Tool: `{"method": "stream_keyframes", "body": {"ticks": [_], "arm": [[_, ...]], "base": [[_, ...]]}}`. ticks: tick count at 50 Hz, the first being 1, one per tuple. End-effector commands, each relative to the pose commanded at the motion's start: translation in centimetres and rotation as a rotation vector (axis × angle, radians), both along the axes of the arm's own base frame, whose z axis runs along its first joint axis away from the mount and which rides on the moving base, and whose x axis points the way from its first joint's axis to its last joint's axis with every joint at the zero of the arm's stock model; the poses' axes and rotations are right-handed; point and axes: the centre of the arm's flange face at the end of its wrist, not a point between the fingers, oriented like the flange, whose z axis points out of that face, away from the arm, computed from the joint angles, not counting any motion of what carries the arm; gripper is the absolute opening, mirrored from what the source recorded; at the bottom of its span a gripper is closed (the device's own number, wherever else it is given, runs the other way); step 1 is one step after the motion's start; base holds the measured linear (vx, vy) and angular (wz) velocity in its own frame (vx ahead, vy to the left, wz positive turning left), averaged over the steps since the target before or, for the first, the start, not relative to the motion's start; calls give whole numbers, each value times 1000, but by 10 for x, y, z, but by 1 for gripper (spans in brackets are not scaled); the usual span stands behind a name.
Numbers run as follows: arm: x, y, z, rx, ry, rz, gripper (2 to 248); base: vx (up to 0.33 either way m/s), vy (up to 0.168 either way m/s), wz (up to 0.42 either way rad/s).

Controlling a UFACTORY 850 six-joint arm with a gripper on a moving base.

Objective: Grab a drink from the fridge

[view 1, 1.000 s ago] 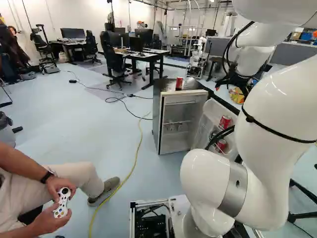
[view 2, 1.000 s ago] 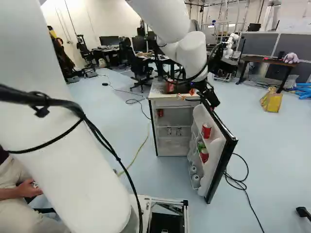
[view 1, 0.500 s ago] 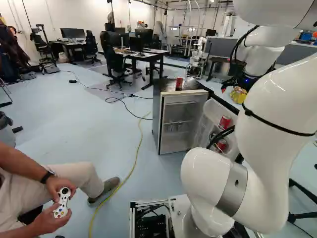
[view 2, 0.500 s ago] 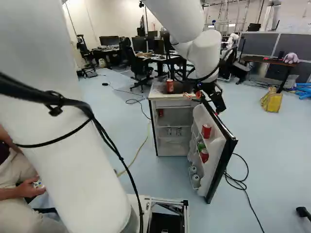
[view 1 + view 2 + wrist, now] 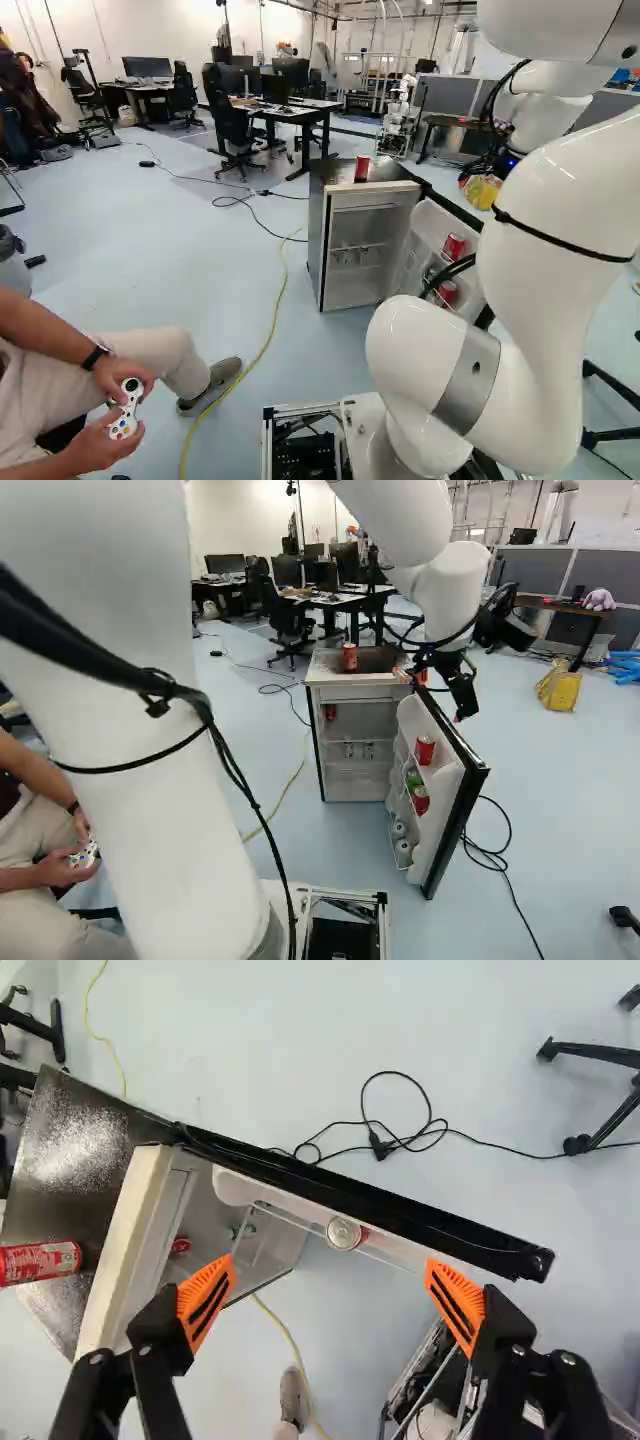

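My gripper (image 5: 460,690) hangs above the open fridge door (image 5: 455,790) in the right base view. In the wrist view the gripper (image 5: 330,1275) has its orange-padded fingers wide apart, nothing held between them. Ahead of them, lower down, the door's shelf holds a can (image 5: 346,1233) seen from its top. The right base view shows a red can (image 5: 425,750) on the upper door shelf, with a green can (image 5: 413,779) and another red can (image 5: 421,800) lower. The fridge (image 5: 365,250) stands open with small items inside; a red can (image 5: 362,168) is upright on its top.
A black cable (image 5: 490,855) lies on the floor beyond the door, and a yellow cable (image 5: 270,330) runs left of the fridge. A seated person's leg (image 5: 160,360) is at the left. Another robot (image 5: 398,125) stands behind the fridge, near desks (image 5: 300,113).
My arm has swung right, carrying the gripper from beside the fridge top to above the door. In the right base view the can on top is now uncovered. The base has not moved.
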Motion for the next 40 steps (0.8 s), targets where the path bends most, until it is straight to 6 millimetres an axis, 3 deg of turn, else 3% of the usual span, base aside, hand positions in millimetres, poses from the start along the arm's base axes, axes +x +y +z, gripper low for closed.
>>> {"method": "stream_keyframes", "body": {"ticks": [21, 40], "arm": [[29, -33, -2, -7, -9, -3, 247], [55, -66, -27, 42, 15, -8, 247]], "base": [[0, 0, 0], [0, 0, 0]]}}
